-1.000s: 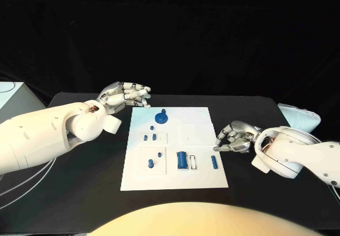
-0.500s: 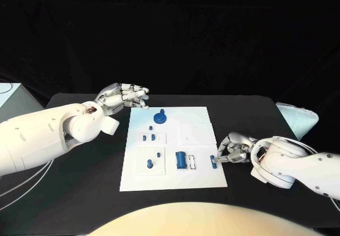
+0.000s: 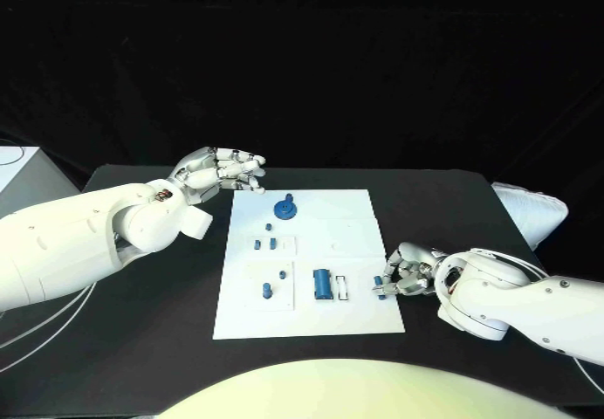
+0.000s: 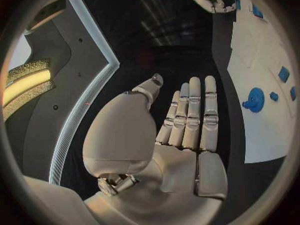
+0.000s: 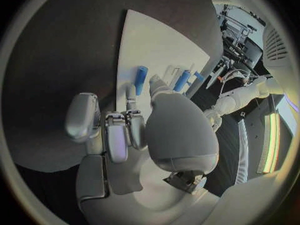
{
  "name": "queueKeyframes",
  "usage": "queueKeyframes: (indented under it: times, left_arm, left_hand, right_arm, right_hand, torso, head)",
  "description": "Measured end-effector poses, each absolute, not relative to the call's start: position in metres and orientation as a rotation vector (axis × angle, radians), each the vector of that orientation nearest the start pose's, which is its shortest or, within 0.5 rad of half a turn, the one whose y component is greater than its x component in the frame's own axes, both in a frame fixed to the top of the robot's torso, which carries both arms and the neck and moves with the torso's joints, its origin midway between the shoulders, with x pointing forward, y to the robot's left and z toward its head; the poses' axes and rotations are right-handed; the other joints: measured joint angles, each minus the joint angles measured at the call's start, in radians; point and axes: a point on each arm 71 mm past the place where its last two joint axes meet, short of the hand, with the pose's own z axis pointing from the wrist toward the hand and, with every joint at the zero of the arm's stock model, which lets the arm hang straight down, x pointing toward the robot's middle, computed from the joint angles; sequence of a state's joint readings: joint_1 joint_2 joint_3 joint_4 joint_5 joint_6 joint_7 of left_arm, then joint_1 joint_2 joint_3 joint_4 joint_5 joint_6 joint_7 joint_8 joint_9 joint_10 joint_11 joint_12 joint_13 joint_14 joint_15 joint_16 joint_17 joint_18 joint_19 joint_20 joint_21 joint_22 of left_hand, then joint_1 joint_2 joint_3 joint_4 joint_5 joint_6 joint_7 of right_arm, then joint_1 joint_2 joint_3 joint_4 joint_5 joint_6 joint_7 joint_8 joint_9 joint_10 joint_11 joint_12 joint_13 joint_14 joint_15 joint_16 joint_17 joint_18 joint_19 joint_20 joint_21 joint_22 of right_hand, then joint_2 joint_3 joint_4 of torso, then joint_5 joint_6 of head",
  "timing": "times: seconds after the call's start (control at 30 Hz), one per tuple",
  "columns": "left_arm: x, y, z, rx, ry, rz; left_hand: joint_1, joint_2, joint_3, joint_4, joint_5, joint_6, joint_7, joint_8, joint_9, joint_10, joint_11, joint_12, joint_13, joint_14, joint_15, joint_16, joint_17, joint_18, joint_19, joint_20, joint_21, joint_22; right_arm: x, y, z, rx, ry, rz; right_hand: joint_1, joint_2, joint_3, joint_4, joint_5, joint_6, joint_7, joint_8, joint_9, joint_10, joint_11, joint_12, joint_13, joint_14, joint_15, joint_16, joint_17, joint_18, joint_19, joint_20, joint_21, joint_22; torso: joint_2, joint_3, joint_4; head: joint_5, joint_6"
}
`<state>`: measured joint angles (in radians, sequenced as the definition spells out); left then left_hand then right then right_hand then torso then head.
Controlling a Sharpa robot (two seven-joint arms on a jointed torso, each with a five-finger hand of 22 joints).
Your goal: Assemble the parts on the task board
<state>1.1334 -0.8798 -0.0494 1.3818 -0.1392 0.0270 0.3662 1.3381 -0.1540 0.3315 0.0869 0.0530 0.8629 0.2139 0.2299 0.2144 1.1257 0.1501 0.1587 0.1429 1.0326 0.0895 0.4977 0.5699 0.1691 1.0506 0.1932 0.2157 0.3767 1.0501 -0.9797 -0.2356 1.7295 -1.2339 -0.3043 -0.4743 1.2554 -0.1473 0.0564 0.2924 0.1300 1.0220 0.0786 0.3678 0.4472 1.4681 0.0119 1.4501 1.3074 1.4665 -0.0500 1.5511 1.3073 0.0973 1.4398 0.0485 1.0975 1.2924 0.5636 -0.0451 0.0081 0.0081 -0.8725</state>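
The white task board (image 3: pixel 346 223) lies mid-table and bears several blue parts. A round knob (image 3: pixel 287 209) stands at its far end. A cylinder (image 3: pixel 324 283) and a slim bar (image 3: pixel 379 286) lie near its front right. My right hand (image 3: pixel 405 272) hovers at the board's right edge with its fingers curled. In the right wrist view the bar (image 5: pixel 141 80) has its near end between a finger and the thumb of the right hand (image 5: pixel 131 130). Whether they grip it is unclear. My left hand (image 3: pixel 224 168) hovers off the board's far left corner. In the left wrist view this hand (image 4: pixel 187 120) holds nothing and its fingers are stretched out.
Small blue pieces (image 3: pixel 265 237) sit in raised squares on the board's left half, with two (image 3: pixel 268 288) in each square. A pale ribbed object (image 3: pixel 531 209) lies at the table's right edge. A white box (image 3: pixel 13 170) stands off the left side.
My right hand has moved nearer the front and in toward the board, from beside its right edge to the slim bar. The bar has stayed in place. The left hand has barely moved.
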Motion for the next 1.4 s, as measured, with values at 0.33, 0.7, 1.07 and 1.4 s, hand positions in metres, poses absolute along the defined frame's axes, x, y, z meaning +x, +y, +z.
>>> queueKeyframes:
  times: [0.33, 0.7, 1.07, 1.4]
  left_arm:
    - [0.488, 0.253, -0.222, -1.004, 1.640, -1.616]
    - [0.488, 0.253, -0.222, -1.002, 1.640, -1.617]
    - [0.488, 0.253, -0.222, -1.001, 1.640, -1.618]
    - [0.488, 0.252, -0.222, -1.000, 1.641, -1.620]
  left_hand:
    - [0.000, 0.000, 0.000, 0.000, 0.000, 0.000, 0.000, 0.000, 0.000, 0.000, 0.000, 0.000, 0.000, 0.000, 0.000, 0.000, 0.000, 0.000, 0.000, 0.000, 0.000, 0.000]
    - [0.000, 0.000, 0.003, 0.003, 0.000, 0.000, 0.000, 0.000, 0.000, 0.000, 0.000, 0.004, 0.001, 0.000, 0.000, 0.000, 0.000, 0.000, 0.000, 0.000, 0.000, 0.000]
    - [0.000, 0.000, 0.003, 0.003, 0.000, 0.000, 0.000, 0.000, 0.000, 0.000, 0.000, 0.004, 0.001, 0.000, 0.000, 0.000, 0.000, 0.000, 0.000, 0.000, 0.000, 0.000]
    - [0.000, 0.000, 0.003, 0.003, 0.000, 0.000, 0.000, 0.000, 0.000, 0.000, 0.000, 0.004, 0.001, 0.000, 0.000, 0.000, 0.000, 0.000, 0.000, 0.000, 0.000, 0.000]
  right_arm:
    - [0.372, -0.227, -0.315, 0.227, 2.212, 0.392]
    - [0.376, -0.218, -0.314, 0.169, 2.193, 0.374]
    - [0.376, -0.212, -0.313, 0.124, 2.175, 0.374]
    - [0.371, -0.210, -0.311, 0.133, 2.163, 0.382]
  right_hand:
    - [0.016, -0.001, 0.009, -0.009, 0.003, 0.005, -0.004, 0.012, 0.004, -0.004, -0.004, 0.000, 0.000, 0.000, -0.008, 0.004, 0.001, 0.001, 0.000, 0.000, 0.000, 0.001]
    - [0.194, -0.022, 0.151, -0.081, 0.041, 0.012, -0.004, -0.009, 0.006, 0.000, -0.007, 0.000, 0.001, 0.000, -0.008, 0.004, 0.001, 0.001, 0.004, -0.004, 0.000, 0.010]
    - [0.187, -0.061, 0.289, -0.107, 0.118, 0.015, 0.006, -0.029, 0.005, 0.000, -0.007, 0.000, 0.001, 0.000, -0.007, 0.004, 0.001, 0.002, 0.003, -0.004, 0.000, 0.016]
    - [0.095, -0.085, 0.394, -0.123, 0.274, 0.016, 0.005, -0.027, -0.017, 0.000, -0.007, 0.000, 0.000, 0.000, -0.007, 0.004, 0.001, 0.002, 0.003, -0.004, 0.004, 0.016]
  torso:
    - [-0.001, -0.0015, 0.0001]
    - [-0.002, -0.0016, 0.0005]
    - [-0.002, -0.0016, 0.0004]
    - [-0.002, -0.0013, -0.0005]
  head:
    - [0.002, 0.000]
    - [0.001, 0.000]
    - [-0.003, 0.000]
    - [-0.003, 0.000]
